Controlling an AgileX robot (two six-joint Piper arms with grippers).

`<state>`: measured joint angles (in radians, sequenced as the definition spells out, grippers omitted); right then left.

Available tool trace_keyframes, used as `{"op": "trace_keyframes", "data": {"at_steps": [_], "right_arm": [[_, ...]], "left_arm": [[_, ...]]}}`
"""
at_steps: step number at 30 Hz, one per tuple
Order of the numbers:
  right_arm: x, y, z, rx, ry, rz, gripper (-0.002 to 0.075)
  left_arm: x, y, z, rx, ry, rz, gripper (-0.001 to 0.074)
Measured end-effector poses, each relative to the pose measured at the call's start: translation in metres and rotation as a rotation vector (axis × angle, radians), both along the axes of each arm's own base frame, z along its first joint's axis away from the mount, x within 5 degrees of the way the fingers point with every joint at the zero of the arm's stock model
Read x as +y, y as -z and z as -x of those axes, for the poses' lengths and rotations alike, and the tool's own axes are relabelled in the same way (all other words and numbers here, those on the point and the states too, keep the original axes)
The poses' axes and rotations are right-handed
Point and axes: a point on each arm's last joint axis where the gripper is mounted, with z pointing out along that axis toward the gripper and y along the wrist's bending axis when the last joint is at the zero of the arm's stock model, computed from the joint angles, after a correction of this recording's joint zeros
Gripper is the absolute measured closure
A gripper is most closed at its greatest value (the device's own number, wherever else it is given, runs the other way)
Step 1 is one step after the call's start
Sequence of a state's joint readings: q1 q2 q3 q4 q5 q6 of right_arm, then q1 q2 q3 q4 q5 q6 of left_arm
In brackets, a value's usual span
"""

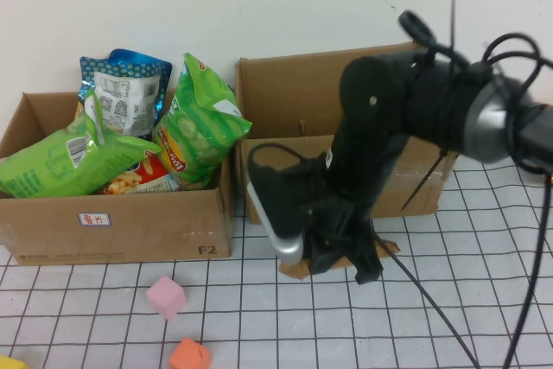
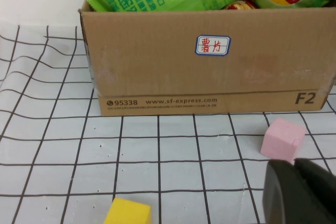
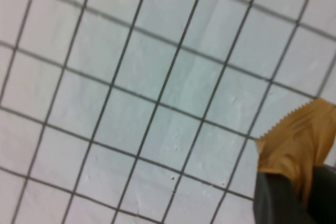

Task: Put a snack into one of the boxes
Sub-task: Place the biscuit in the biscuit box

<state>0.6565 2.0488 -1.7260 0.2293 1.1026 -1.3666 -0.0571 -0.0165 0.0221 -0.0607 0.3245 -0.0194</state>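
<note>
The right gripper (image 1: pixel 367 267) is raised above the gridded tablecloth (image 1: pixel 259 317) just in front of the taller cardboard box (image 1: pixel 285 84), and in the right wrist view its dark fingers (image 3: pixel 278 198) are clamped on one end of the tan-brown snack packet (image 3: pixel 296 140), whose zigzag edge sticks out over the cloth. From above, the packet is held in the gripper, clear of the cloth. The left gripper (image 2: pixel 299 192) hangs near a pink foam cube (image 2: pixel 282 139) and a yellow block (image 2: pixel 127 212), facing the lower box of chip bags (image 2: pixel 205 77); its fingers are together
</note>
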Motion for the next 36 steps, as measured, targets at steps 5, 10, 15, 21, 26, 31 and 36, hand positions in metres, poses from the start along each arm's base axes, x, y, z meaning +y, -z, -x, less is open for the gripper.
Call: {"op": "trace_keyframes", "data": {"at_steps": [5, 10, 15, 21, 26, 31, 36], "right_arm": [[-0.002, -0.025, 0.004, -0.046, 0.071, -0.067, 0.0624], [-0.001, -0.054, 0.001, -0.164, 0.189, -0.197, 0.0626], [0.0, -0.088, -0.007, -0.318, 0.332, -0.393, 0.0627], [0.002, -0.116, -0.019, -0.527, 0.411, -0.584, 0.0631], [-0.004, -0.116, -0.044, -0.68, 0.465, -0.678, 0.0632], [-0.007, -0.072, -0.083, -0.702, 0.574, -0.711, 0.0631], [-0.007, -0.017, -0.104, -0.59, 0.682, -0.679, 0.042]], "left_arm": [[0.0, 0.0, 0.0, 0.0, 0.0, 0.0, 0.0737], [0.0, 0.0, 0.0, 0.0, 0.0, 0.0, 0.0737], [0.0, 0.0, 0.0, 0.0, 0.0, 0.0, 0.0737], [0.0, 0.0, 0.0, 0.0, 0.0, 0.0, 0.0737], [0.0, 0.0, 0.0, 0.0, 0.0, 0.0, 0.0737], [0.0, 0.0, 0.0, 0.0, 0.0, 0.0, 0.0737], [0.0, 0.0, 0.0, 0.0, 0.0, 0.0, 0.0737]]}}
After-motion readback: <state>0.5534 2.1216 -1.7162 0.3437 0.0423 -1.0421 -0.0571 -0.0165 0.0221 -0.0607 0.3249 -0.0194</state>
